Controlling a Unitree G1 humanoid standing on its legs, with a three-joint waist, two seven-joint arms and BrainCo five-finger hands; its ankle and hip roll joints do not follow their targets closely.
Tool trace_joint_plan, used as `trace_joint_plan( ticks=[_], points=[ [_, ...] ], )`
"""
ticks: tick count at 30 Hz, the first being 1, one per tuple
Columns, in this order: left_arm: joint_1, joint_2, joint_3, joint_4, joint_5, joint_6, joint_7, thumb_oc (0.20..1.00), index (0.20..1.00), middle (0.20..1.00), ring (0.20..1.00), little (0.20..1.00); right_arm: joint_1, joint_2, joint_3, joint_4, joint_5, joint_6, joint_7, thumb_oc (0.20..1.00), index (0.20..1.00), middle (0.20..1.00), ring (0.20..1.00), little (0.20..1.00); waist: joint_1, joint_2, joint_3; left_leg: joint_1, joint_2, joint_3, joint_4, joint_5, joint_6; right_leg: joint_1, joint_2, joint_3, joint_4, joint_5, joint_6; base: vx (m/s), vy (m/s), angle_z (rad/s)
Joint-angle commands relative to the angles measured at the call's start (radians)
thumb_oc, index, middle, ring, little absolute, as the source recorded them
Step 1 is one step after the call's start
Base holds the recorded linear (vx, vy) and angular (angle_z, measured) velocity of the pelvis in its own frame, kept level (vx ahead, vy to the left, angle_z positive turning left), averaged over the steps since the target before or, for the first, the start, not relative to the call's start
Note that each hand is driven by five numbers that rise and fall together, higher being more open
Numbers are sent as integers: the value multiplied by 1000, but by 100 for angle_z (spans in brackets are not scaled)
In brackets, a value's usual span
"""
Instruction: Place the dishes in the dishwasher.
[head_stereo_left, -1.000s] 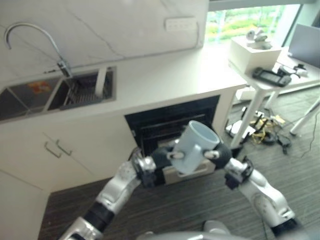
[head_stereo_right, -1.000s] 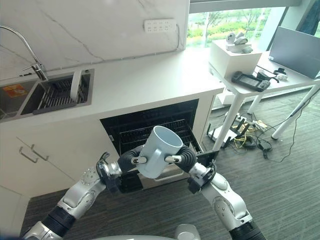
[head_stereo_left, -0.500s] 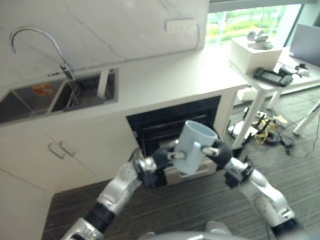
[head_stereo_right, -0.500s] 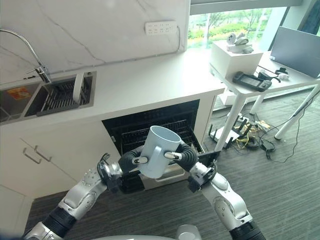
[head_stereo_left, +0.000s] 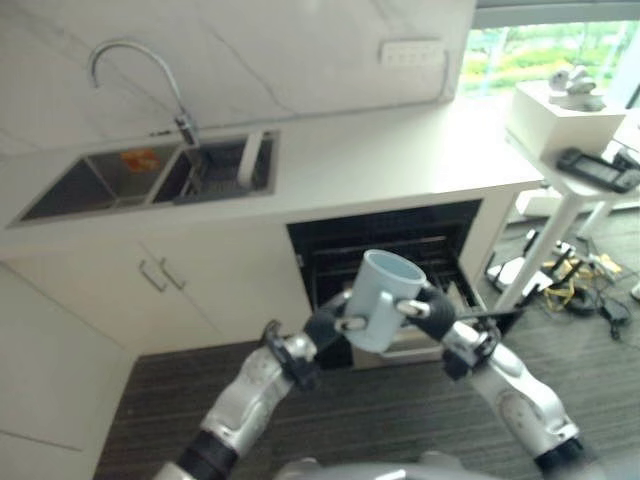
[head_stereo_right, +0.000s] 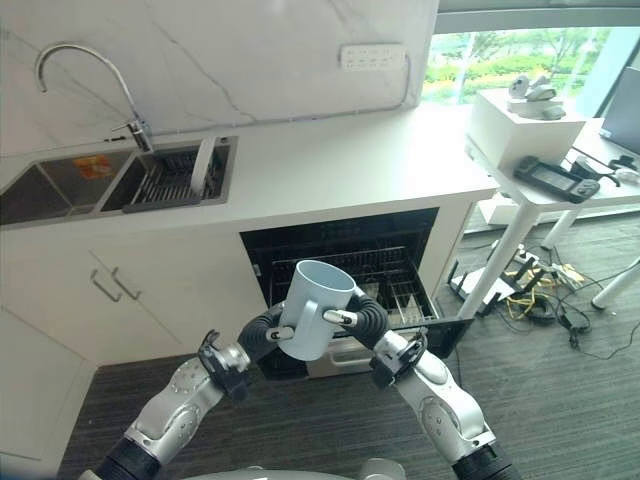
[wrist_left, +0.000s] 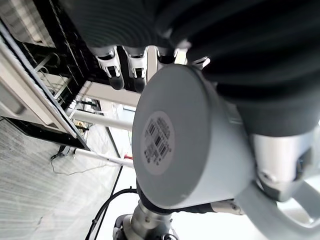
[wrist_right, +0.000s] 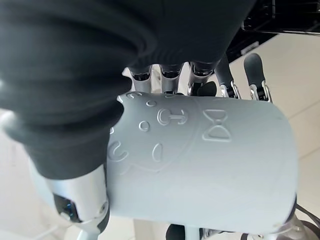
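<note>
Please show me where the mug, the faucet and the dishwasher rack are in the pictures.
mug (head_stereo_right: 312, 320): right eye view, on its pale side wall.
faucet (head_stereo_right: 85, 55): right eye view, on the curved spout.
dishwasher rack (head_stereo_right: 395, 290): right eye view, on the wire grid.

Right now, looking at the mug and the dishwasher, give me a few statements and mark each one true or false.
1. Both the left hand and the right hand hold the mug. True.
2. The mug sits in the dishwasher rack. False: it is held in the air in front of the open dishwasher.
3. The dishwasher is open. True.
4. The mug is red. False: it is pale grey-blue.
5. A dish stands in the sink. True: a white plate stands on edge there.
</note>
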Motion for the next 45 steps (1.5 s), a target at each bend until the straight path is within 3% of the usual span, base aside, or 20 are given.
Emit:
trace_joint_plan(
  ticks=[1, 2, 4, 7, 10, 14, 16, 18, 19, 21, 27, 33, 38, 45],
  points=[
    [-48, 67, 65, 104, 149, 17, 150, 1000, 1000, 1000, 1000, 1000, -118, 72, -48, -134, 92, -175, 38, 200, 200, 200, 200, 200, -17, 1, 76, 15, -21, -109, 49, -50, 62, 30, 29, -91, 189, -3, 22, 39, 47, 45],
    [-63, 76, 68, 118, 153, 16, 157, 1000, 1000, 1000, 1000, 1000, -117, 76, -51, -132, 92, -188, 33, 200, 200, 200, 200, 200, -16, -1, 88, 16, -29, -125, 49, -50, 69, 7, 24, -75, 217, 3, 18, 70, -60, 66],
    [-81, 68, 85, 112, 150, 32, 158, 1000, 1000, 1000, 1000, 1000, -116, 81, -56, -123, 77, -206, 39, 200, 200, 200, 200, 200, -13, -11, 91, 17, -39, -158, 49, -44, 44, 30, 0, -42, 66, -9, 13, 148, -273, 53],
    [-78, 82, 104, 124, 152, 16, 173, 1000, 1000, 1000, 1000, 1000, -151, 79, -57, -108, 90, -192, 51, 200, 200, 200, 200, 200, -3, -33, 98, 33, -29, -161, 49, -58, 5, -43, -66, 36, 66, 24, 55, 161, -449, 22],
    [-52, 83, 134, 128, 124, 6, 177, 1000, 1000, 1000, 1000, 1000, -184, 66, -64, -89, 110, -158, 46, 200, 200, 200, 200, 200, 14, -28, 82, 23, 29, -172, 49, -46, -34, -33, -38, 7, 66, -33, 59, 162, -455, 12],
    [-27, 68, 127, 122, 112, -9, 185, 1000, 1000, 1000, 1000, 1000, -197, 44, -60, -99, 116, -165, 21, 200, 200, 200, 200, 200, 0, -23, 79, 5, 120, -192, 49, 1, -68, -11, 47, -23, 66, -90, -14, 147, -471, 21],
    [-8, 57, 142, 122, 100, -25, 179, 1000, 1000, 1000, 1000, 1000, -181, 37, -73, -101, 115, -165, 21, 200, 200, 200, 200, 200, 6, -35, 85, 3, 119, -185, 49, 126, -77, 17, 81, -9, 66, -116, -64, 149, -410, -3],
    [4, 50, 142, 128, 113, -39, 155, 1000, 1000, 1000, 1000, 1000, -167, 42, -87, -106, 90, -171, -6, 200, 200, 200, 200, 200, -2, 3, 87, -64, 124, -199, 49, 134, -94, 31, 111, -22, 66, -126, -68, 61, 77, -14],
    [1, 46, 132, 131, 126, -50, 147, 1000, 1000, 1000, 1000, 1000, -160, 43, -90, -104, 75, -189, -18, 200, 200, 200, 200, 200, -6, 23, 94, -130, 134, -202, 49, 169, -118, 46, 121, -26, 66, -140, -67, 11, 235, 24],
    [-19, 47, 117, 137, 140, -57, 151, 1000, 1000, 1000, 1000, 1000, -158, 31, -103, -103, 84, -201, -26, 200, 200, 200, 200, 200, -19, 26, 89, -153, 139, -190, 49, 128, -115, 43, 96, -33, 66, -144, -58, -14, 262, 58],
    [-36, 69, 139, 138, 144, -40, 147, 1000, 1000, 1000, 1000, 1000, -116, 38, -124, -100, 96, -202, 6, 200, 200, 200, 200, 200, -28, 22, 42, -119, 101, -189, 49, 47, -102, -2, 55, -28, 66, -128, -21, 12, 139, -21],
    [-31, 78, 130, 128, 218, -54, 178, 1000, 1000, 1000, 1000, 1000, -114, 55, -127, -103, 82, -190, -5, 200, 200, 200, 200, 200, -22, 9, 27, -106, 110, -154, 49, 19, -96, -19, 27, -38, 66, -122, -2, 32, 9, -9],
    [-45, 116, 119, 107, 381, -71, 214, 1000, 1000, 1000, 1000, 1000, -125, 48, -143, -83, 54, -198, -59, 200, 200, 200, 200, 200, -14, 7, 20, -101, 115, -140, 49, 7, -95, -24, 13, -50, 66, -122, 5, 44, -1, -7],
    [-76, 196, 112, 60, 539, -54, 130, 1000, 1000, 1000, 1000, 1000, -139, 18, -172, 6, -24, -162, -108, 200, 200, 200, 200, 200, -7, 11, 18, -94, 114, -137, 49, 2, -95, -20, 0, -60, 66, -123, 16, 67, 16, -2]
  ],
)
